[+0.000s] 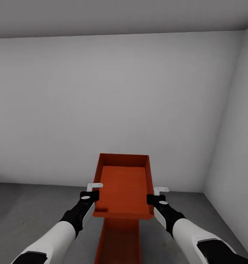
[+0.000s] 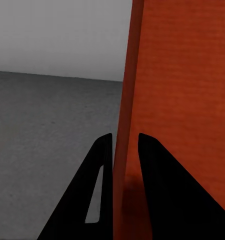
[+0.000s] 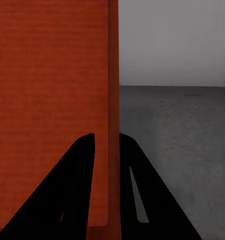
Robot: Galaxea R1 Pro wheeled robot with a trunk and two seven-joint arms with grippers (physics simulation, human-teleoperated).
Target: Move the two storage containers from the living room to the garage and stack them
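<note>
Two grippers, left [image 1: 95, 190] and right [image 1: 157, 194], each pinched a side wall of the upper container [image 1: 124, 185], held between them above the lower container [image 1: 118, 241]. Lowering evenly, walls aligned, seemed best.

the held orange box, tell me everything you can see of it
The upper box is an orange-red rectangular tray with thin plain walls, a faintly ribbed base and no lid; it is empty. It is held in the air, roughly level, its long axis pointing away from the robot. The left gripper pinches its left wall, one finger on each face, and the right gripper pinches the right wall likewise. Below it lies a second orange box, over the dark grey floor, near a white wall.
</note>
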